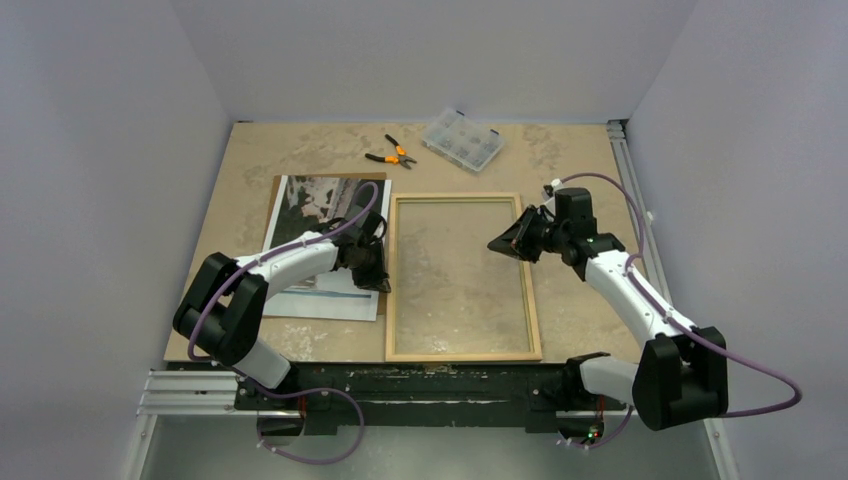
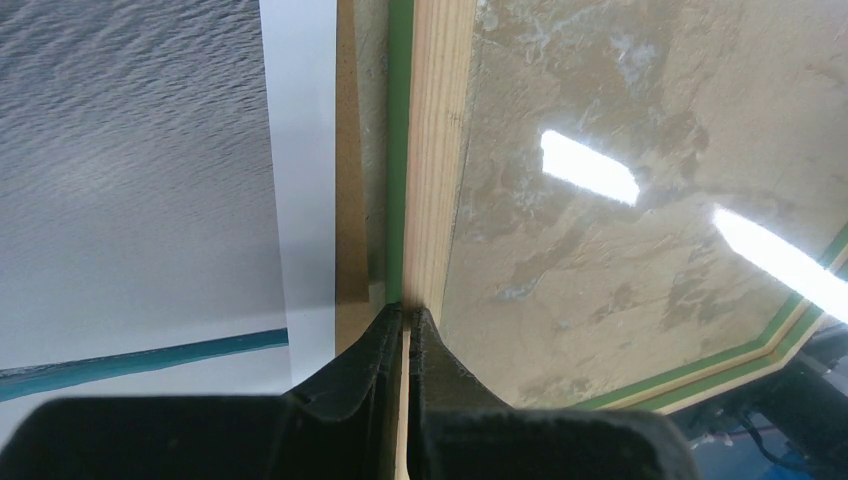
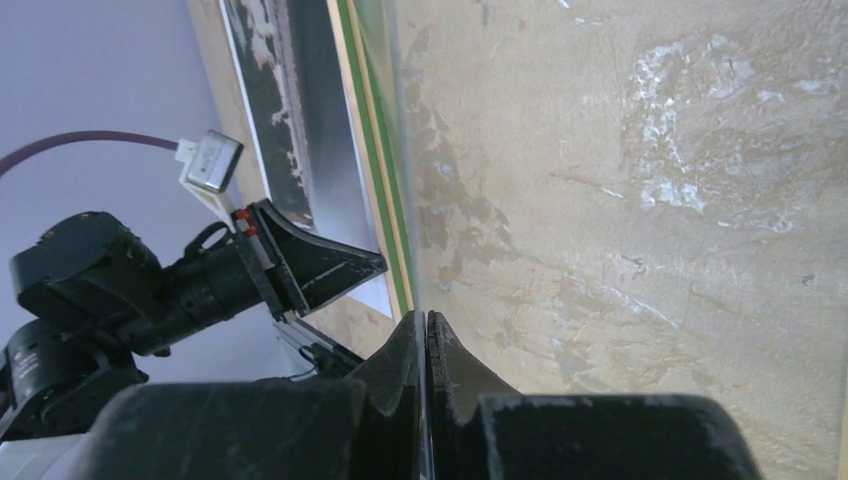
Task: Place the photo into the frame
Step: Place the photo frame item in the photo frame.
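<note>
Left gripper [image 2: 405,312] and right gripper [image 3: 424,318] were both pinched fully closed, the left's tips at the left long side of the frame [image 1: 532,300], the right's raised over its middle.
That thin pale-wood rectangle, green-edged with a clear pane, lay flat on the mottled table [image 1: 300,150]; the glossy photo [image 1: 320,200] lay just left of it on brown fibreboard [image 1: 277,190].

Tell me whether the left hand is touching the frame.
Touching. The left wrist view shows it: the left hand is closed on the frame at its pale wooden rail, with a strip of the wood running down between the fingers.
</note>
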### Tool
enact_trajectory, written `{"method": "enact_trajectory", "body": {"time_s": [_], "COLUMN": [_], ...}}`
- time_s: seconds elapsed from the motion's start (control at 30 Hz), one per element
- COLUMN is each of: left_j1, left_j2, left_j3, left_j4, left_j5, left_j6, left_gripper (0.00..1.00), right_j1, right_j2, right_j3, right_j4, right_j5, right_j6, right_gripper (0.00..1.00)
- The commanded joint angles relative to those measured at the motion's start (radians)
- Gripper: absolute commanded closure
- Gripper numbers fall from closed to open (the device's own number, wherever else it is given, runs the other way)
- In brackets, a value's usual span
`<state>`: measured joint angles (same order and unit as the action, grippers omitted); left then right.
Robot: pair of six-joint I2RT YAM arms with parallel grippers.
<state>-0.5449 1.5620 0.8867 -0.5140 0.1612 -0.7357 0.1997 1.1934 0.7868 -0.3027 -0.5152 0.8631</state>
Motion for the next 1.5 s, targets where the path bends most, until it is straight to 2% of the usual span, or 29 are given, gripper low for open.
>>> {"method": "enact_trajectory", "body": {"time_s": [0.0,0.7,1.0,1.47], "left_j1": [-0.009,-0.013,-0.014,-0.016], "left_j2": [0.053,0.062,0.064,0.063], "left_j3": [-0.033,-0.022,-0.024,-0.025], "left_j4": [-0.032,-0.029,-0.030,-0.031], "left_j5": [-0.129,-0.125,-0.127,-0.129], "left_j6": [0.050,0.048,0.048,0.048], "left_gripper": [1.00,1.00,1.00,1.00], "right_j1": [0.003,0.003,0.003,0.003], "right_j2": [0.035,0.062,0.046,-0.003], "right_j3": [0.051,0.083,0.085,0.159], "right_j4": [-0.059,-0.079,-0.098,0.001], "right_j5": [-0.053,-0.209,-0.207,-0.194], "right_j6": [-0.066,-0.009,-0.001,0.068], "right_gripper": [1.00,1.00,1.00,1.00]}}
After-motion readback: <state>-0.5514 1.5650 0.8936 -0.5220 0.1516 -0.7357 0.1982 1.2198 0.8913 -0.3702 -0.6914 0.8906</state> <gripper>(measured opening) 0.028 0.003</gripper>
